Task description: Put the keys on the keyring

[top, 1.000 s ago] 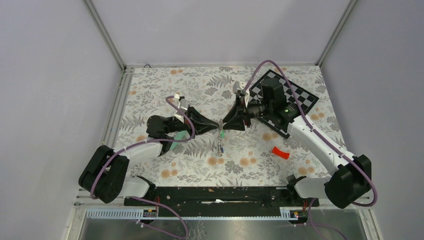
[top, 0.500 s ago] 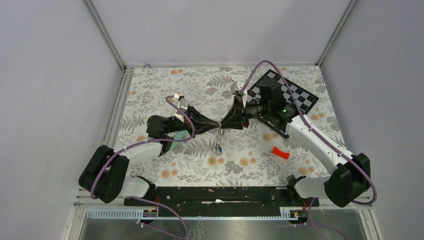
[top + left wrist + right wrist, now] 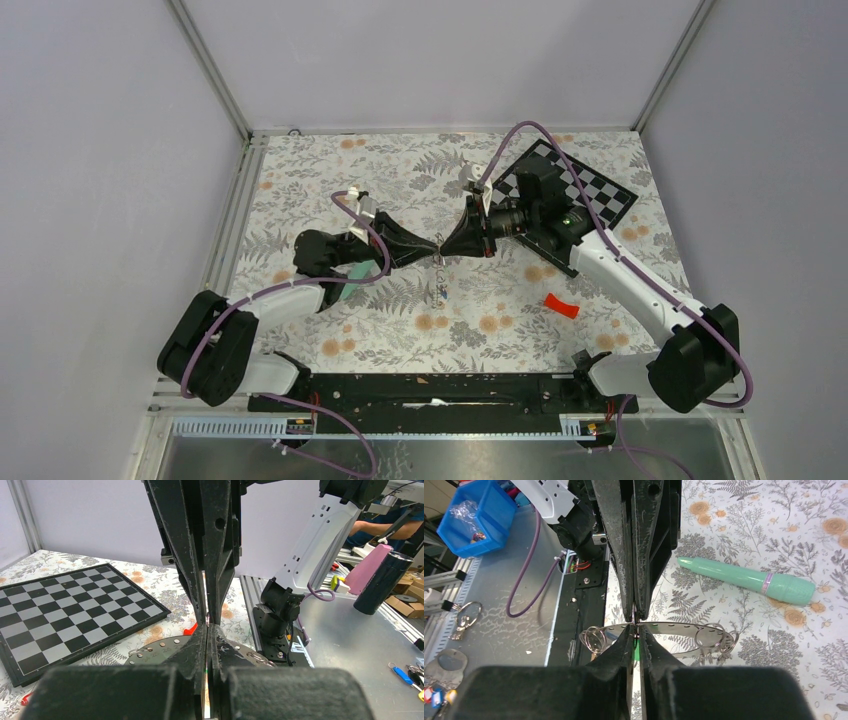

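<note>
Seemingly pinched between left hand [image 3: 634, 614] and right hand [image 3: 637, 633]: flat, grey, perforated keyring [image 3: 674, 626].

Keyring [image 3: 669, 630] of shiny bare metal; pen [image 3: 744, 580] of smooth, glossy mint plastic; tablecloth [image 3: 784, 525] of matt printed cloth

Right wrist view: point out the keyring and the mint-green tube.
keyring [image 3: 674, 626], right wrist view, on its flat perforated face.
mint-green tube [image 3: 744, 579], right wrist view, on the middle of its barrel.
</note>
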You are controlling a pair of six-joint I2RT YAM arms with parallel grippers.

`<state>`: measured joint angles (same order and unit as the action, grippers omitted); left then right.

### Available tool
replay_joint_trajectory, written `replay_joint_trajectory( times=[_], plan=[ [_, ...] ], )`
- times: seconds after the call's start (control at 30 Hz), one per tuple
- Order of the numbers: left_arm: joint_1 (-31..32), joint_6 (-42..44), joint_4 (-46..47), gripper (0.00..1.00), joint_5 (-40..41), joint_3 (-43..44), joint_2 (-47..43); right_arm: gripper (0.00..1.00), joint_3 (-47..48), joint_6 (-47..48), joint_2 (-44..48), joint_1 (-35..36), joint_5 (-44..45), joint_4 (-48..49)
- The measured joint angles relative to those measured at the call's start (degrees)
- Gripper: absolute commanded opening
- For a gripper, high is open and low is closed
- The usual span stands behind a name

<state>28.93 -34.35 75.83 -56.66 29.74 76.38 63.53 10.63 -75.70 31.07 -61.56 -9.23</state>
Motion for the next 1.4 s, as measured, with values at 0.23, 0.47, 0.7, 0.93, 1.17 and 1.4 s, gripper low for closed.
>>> replay_joint_trajectory(
  times=[0.23,0.47,0.7,0.93,1.17,1.4],
  plan=[
    [0.0,0.3,-0.8,0.0,0.2,0.0,0.0,0.0,0.0,0.5,0.0,0.0,0.9,-0.2],
    [0.2,5.2,-7.3,0.22,0.3,1.1,-0.3,0.0,2.3,5.6,0.0,0.3,4.8,-7.1],
    [0.2,21.3,-30.0,0.51,-1.8,9.9,-1.0,0.0,7.5,12.8,0.0,2.1,12.5,-17.2],
    [0.2,36.5,-50.1,0.55,-3.7,17.3,-1.0,0.0,9.6,16.6,-0.2,3.8,18.1,-23.3],
    [0.3,42.1,-57.7,0.39,-5.3,19.7,-1.0,0.0,12.1,18.1,-2.1,4.9,21.0,-27.1],
    [1.1,43.0,-59.5,0.36,-6.4,19.8,-0.9,0.0,12.4,18.2,-3.2,5.6,22.0,-28.7]
  ],
)
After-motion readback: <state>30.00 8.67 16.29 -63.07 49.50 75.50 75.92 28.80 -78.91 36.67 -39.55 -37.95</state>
